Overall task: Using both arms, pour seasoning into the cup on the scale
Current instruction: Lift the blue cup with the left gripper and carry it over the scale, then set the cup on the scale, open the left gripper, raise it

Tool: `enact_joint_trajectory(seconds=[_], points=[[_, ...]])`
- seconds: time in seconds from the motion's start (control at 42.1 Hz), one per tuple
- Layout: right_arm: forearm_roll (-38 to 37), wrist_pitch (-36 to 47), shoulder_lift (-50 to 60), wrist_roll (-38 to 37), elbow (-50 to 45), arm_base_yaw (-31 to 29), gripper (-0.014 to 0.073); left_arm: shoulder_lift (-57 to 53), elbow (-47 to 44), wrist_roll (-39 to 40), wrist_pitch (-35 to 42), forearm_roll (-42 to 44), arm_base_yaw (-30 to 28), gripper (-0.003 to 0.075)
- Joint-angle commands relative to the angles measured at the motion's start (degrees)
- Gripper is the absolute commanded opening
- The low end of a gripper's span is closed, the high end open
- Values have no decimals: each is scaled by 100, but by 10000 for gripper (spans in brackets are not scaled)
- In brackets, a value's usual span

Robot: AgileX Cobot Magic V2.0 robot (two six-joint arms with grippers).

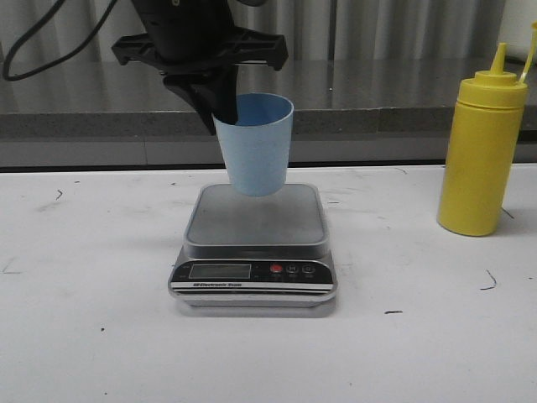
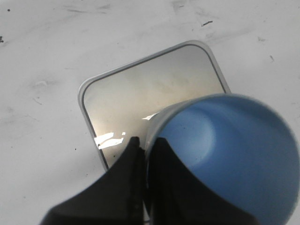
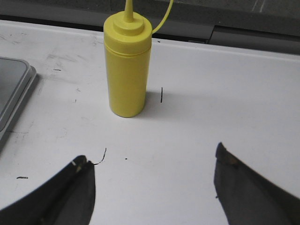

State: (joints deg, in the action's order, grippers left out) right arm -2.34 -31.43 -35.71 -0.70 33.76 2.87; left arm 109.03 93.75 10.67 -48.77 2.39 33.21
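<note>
Now the left claw (image 1: 225, 113) is reaching down from above and pinching the near-left rim of the cup (image 1: 256, 147), one finger inside the wall and one outside, clenched tight on it. The cup is hanging tilted, its mouth leaning away from the seasoning side, its base just over the rear part of the scale (image 1: 254, 252); whether the base is touching the steel platform is hard to tell. From the left wrist camera the cup's blue interior (image 2: 229, 159) is sitting right against the dark fingers (image 2: 133, 173), with the scale's platform (image 2: 150, 98) lying beneath.

Over to the right of the scale, well apart from it, the seasoning (image 1: 481, 151) is standing upright on the white desk (image 1: 92, 319). The right claw (image 3: 152, 183) is hovering well above the desk, pointing at the seasoning (image 3: 126, 65), its fingers spread wide and gripping nothing, the bottle ahead of the gap between them.
</note>
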Motion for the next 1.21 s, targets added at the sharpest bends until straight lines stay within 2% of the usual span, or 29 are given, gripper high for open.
enact_joint_trajectory(seconds=[0.0,0.19,0.57,0.665,0.808,0.903,1.188], points=[[-71,391,-49,70,193,-9,551,2,555,92,-52,70,36,-20],[-71,391,-49,70,193,-9,551,372,968,92,-467,327,25,-20],[-71,391,-49,70,193,-9,551,416,979,82,-508,224,25,-10],[-71,391,-49,70,193,-9,551,416,979,82,-498,157,25,68],[-71,391,-49,70,193,-9,551,416,979,82,-384,-38,25,320],[-71,391,-49,70,193,-9,551,403,979,82,-450,-63,25,424],[-71,391,-49,70,193,-9,551,-459,941,-133,-921,-63,25,427]])
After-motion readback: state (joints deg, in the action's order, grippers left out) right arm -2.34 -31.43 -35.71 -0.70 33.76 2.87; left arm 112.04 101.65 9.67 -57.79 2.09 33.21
